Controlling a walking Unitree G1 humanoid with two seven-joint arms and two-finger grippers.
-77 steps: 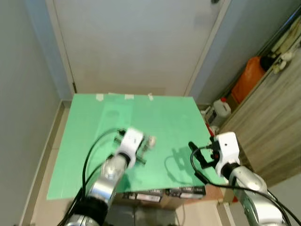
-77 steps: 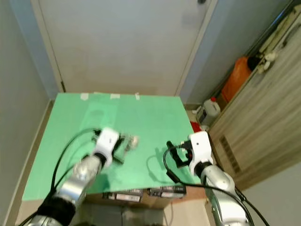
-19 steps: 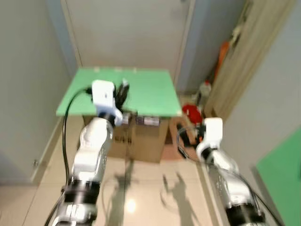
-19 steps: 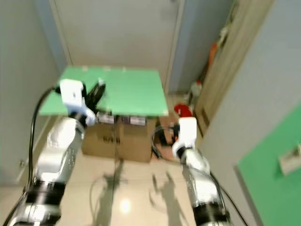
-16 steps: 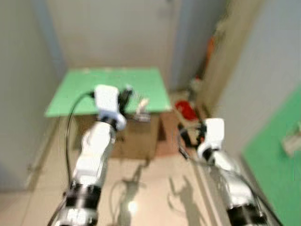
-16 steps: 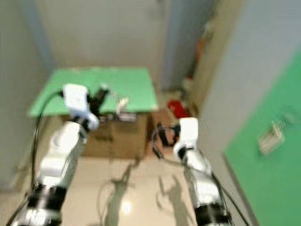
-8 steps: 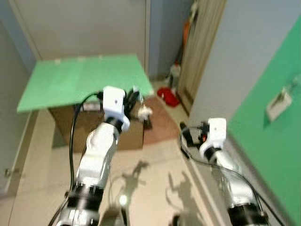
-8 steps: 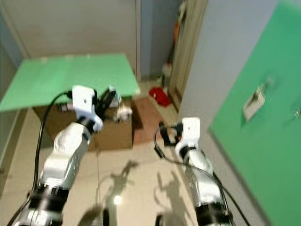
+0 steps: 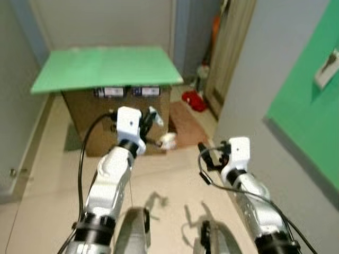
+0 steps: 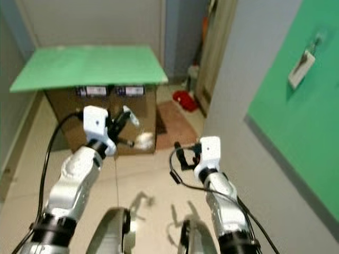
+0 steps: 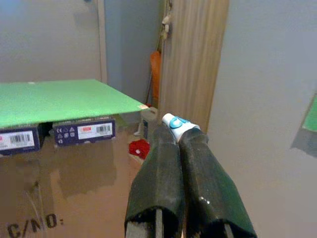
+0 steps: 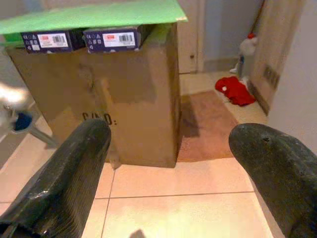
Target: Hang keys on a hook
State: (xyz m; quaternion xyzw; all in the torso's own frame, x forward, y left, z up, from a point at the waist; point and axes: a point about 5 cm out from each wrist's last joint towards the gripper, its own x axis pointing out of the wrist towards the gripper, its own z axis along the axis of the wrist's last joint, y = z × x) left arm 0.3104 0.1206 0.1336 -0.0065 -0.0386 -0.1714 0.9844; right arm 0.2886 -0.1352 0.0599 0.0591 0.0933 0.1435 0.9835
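The left tool (image 9: pixel 150 119) holds its fingers clamped on the keys (image 9: pixel 168 141) above the floor, while the right tool (image 12: pixel 173 163) hangs with fingers apart

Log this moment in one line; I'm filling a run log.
left gripper: shut on keys | right gripper: open, idle | hook plate: on green wall panel

Keys (image 11: pixel 176 124) mostly hidden between the left gripper (image 11: pixel 173 148) fingers; hook too small to tell
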